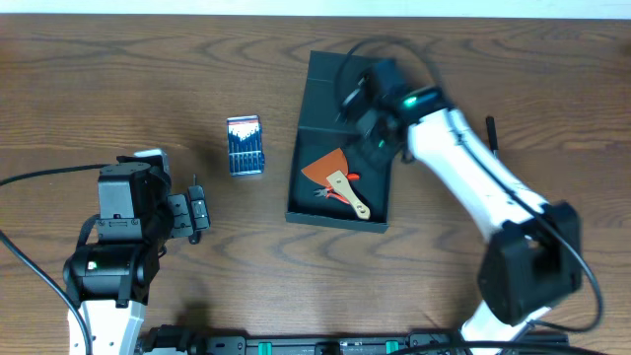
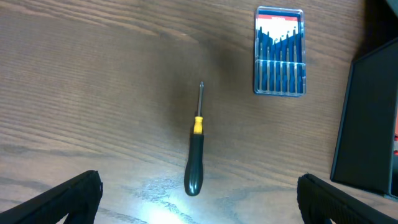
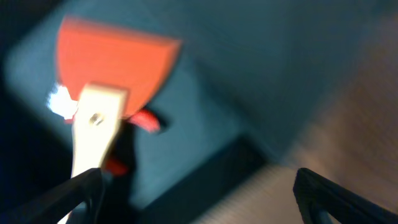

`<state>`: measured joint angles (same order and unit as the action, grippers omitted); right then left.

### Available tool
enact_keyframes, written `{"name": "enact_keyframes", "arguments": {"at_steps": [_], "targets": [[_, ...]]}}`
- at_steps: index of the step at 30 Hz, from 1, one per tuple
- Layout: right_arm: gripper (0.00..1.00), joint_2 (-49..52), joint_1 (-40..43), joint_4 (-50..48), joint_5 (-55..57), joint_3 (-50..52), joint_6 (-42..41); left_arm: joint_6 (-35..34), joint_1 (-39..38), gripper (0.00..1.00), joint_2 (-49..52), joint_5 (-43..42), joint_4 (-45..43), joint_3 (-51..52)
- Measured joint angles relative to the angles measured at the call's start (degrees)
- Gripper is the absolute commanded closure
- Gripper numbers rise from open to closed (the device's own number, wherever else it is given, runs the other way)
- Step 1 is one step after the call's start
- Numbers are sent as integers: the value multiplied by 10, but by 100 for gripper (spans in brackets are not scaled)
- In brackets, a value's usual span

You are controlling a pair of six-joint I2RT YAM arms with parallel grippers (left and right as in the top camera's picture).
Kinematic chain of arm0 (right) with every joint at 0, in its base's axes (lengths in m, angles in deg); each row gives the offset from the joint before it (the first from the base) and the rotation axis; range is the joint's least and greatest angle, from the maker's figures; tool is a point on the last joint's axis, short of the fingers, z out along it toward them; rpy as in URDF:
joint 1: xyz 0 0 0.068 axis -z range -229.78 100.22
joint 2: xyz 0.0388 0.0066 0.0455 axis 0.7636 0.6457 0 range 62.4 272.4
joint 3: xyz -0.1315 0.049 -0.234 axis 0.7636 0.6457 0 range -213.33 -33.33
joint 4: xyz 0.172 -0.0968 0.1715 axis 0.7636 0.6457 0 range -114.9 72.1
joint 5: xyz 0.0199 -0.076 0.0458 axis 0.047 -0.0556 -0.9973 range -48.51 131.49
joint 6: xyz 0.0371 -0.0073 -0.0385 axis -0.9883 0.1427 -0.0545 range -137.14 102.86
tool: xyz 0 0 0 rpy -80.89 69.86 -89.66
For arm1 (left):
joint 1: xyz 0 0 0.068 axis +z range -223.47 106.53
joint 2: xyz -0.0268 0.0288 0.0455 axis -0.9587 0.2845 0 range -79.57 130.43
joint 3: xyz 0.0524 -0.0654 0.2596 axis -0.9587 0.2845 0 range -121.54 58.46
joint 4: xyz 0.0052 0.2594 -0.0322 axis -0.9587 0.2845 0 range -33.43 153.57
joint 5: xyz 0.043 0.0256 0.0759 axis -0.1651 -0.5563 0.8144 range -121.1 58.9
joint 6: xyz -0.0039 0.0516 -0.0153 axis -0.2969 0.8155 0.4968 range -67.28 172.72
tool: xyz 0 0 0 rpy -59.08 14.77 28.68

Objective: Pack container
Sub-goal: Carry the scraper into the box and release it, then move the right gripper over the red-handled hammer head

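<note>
The container [image 1: 314,197], a dark box with its flap lid open at the far end, lies at the table's middle. In it lie an orange scraper with a wooden handle [image 1: 340,176] and a pair of red-handled pliers. My right gripper [image 1: 372,136] hangs open and empty over the box's far right part. The blurred right wrist view shows the scraper [image 3: 118,62], the box floor [image 3: 261,68] and the open jaws [image 3: 199,199]. My left gripper [image 2: 199,202] is open above a black-handled screwdriver with a yellow collar [image 2: 195,152] lying on the table.
A small blue-and-white bit case [image 1: 245,145] lies left of the container and also shows in the left wrist view [image 2: 280,53]. The container's wall [image 2: 370,124] is at that view's right edge. The left arm's cable runs off the table's left side.
</note>
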<state>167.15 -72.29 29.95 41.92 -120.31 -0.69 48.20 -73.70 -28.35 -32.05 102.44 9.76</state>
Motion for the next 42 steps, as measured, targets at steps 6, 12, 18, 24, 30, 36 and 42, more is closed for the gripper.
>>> {"name": "enact_keyframes", "arguments": {"at_steps": [6, 12, 18, 24, 30, 36, 42], "targets": [[1, -75, 145, 83, 13, -115, -160, 0, 0, 2, 0, 0, 0, 0], [1, -103, 330, 224, 29, -136, -277, 0, 0, 1, 0, 0, 0, 0], [1, -97, 423, 199, 25, -31, -370, 0, 0, 2, 0, 0, 0, 0], [1, -92, 438, 102, 4, 120, -444, 0, 0, 1, 0, 0, 0, 0], [1, -87, 434, 19, -2, 190, -479, 0, 0, 1, 0, 0, 2, 0], [1, -87, 421, -30, 11, 193, -489, 0, 0, 1, 0, 0, 5, 0], [1, -87, 404, -37, 57, 193, -517, 0, 0, 1, 0, 0, 6, 0]]}}
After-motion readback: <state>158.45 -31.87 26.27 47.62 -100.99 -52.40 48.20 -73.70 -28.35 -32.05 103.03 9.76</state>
